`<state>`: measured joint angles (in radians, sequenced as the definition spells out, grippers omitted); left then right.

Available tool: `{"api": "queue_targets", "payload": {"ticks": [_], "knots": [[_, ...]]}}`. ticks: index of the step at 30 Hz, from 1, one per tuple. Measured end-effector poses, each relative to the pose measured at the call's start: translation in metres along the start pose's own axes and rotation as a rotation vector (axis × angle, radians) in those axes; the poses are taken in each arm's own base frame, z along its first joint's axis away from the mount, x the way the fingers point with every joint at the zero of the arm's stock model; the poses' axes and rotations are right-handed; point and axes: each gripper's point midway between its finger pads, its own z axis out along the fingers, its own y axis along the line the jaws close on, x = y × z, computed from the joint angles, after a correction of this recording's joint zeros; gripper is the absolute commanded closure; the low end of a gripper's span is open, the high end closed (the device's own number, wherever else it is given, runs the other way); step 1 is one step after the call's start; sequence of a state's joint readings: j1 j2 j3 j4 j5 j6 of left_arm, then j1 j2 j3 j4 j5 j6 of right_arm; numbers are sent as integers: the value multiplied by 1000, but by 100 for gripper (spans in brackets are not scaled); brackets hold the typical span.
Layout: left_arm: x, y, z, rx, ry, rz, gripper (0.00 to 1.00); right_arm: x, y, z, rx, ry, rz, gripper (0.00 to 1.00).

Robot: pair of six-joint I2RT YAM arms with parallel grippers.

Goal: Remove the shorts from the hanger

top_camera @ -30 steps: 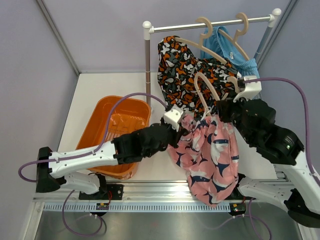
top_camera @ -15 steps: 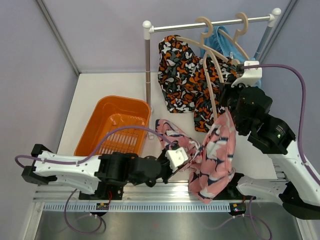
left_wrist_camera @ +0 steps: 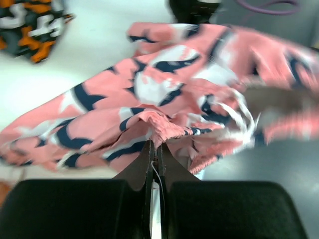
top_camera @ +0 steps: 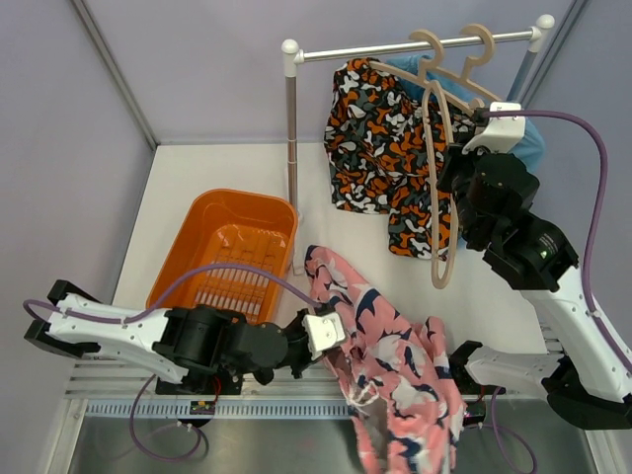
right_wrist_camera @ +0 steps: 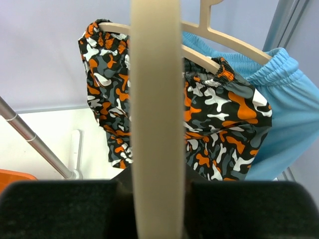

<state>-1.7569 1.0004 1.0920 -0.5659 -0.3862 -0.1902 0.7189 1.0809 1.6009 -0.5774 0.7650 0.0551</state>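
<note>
The pink shorts [top_camera: 395, 365] are the biggest thing here, and they have just come off. A moment ago they hung from the hanger in the right fingers. Now they hang in the air, trailing away from the left fingers [left_wrist_camera: 155, 152] and over the near edge.

The left fingers are pinched tight on a fold of the pink cloth, with the rest bunched just ahead of them.

The black shorts [top_camera: 380, 148] hang on the rail, just behind the right fingers [right_wrist_camera: 155, 199]. The blue shorts [right_wrist_camera: 284, 114] hang beside the black ones, further to the right.

The bare hanger [top_camera: 437, 197] is clamped between the right fingers and pokes out past them both ways.

So I think one pair is done, and two pairs are left to take off.
</note>
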Motion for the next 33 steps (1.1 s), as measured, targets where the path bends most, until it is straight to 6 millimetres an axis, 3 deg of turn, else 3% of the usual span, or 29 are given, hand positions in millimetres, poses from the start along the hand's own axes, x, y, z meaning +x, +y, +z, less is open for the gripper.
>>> {"api": "queue_targets", "payload": {"ticks": [3,5,10,14,26,33], "knots": [[-22,28,-13,-147,-44,-5,100,-1,3,-2,-19,7,10,100],[-54,53,-31,-275,-122,-20,100,-2,4,-4,-35,14,18,100],[-136,112,-99,-557,-365,-69,100,-2,11,-11,-94,48,33,100],[-174,145,-152,-715,-523,-92,100,1,21,-18,-170,84,40,100],[-270,196,-280,-1023,-830,-37,100,23,42,-51,-386,183,81,100],[-287,215,-352,-1169,-977,13,100,47,50,-58,-439,249,78,100]]}}
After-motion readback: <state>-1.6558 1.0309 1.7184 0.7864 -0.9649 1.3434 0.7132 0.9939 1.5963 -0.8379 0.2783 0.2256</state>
